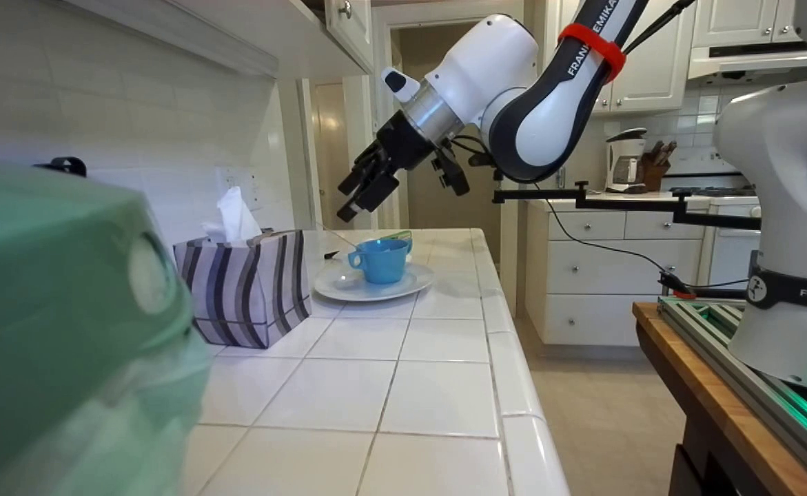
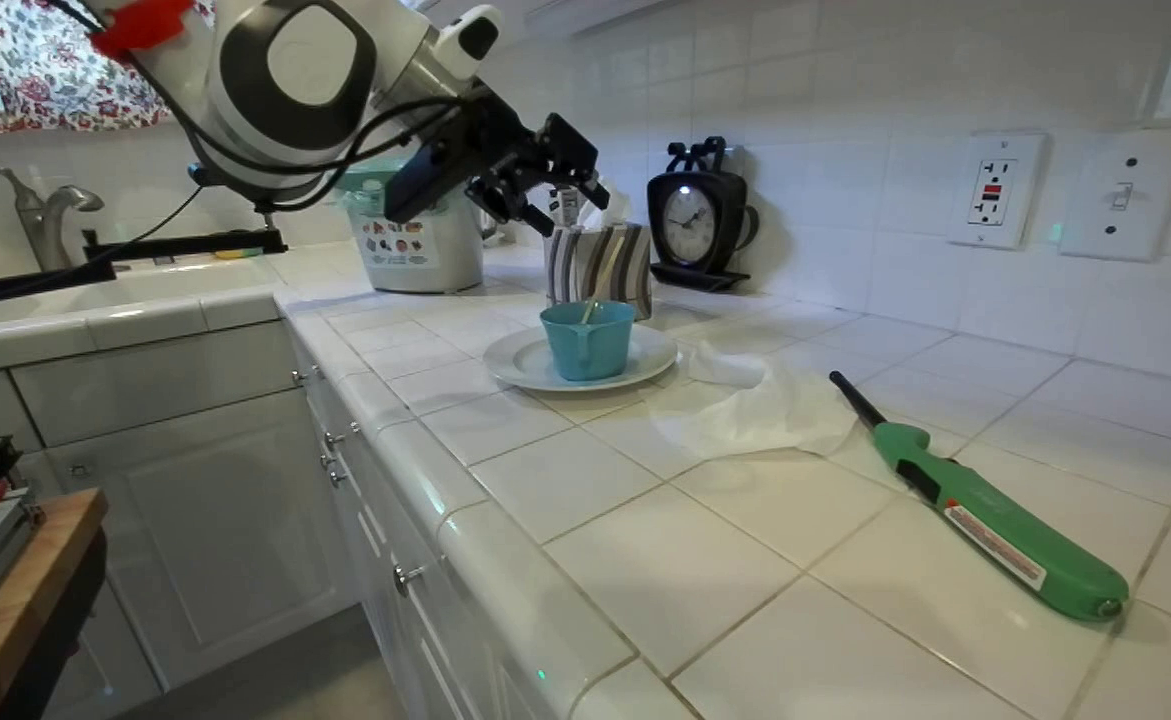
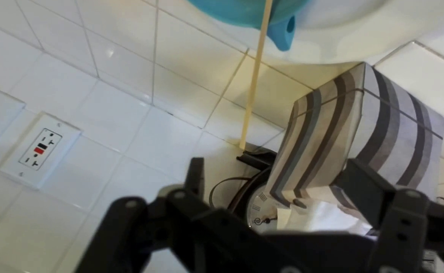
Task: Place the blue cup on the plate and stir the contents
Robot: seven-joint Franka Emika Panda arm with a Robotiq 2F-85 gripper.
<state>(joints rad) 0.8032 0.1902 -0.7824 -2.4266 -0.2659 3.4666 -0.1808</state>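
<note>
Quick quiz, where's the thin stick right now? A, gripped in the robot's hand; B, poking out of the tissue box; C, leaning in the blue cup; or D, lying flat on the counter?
C: in an exterior view the thin stick leans with its lower part inside the blue cup, while the open hand holds nothing.

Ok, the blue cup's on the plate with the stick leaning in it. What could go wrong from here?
1. The stick is thin and leans in the blue cup; the open tool might miss it, or knock it and tip the cup.
2. The striped tissue box stands close to the plate, so the tool could bump it on the way down.
3. The cup just rests on the plate, so hard stirring may slide it.
</note>
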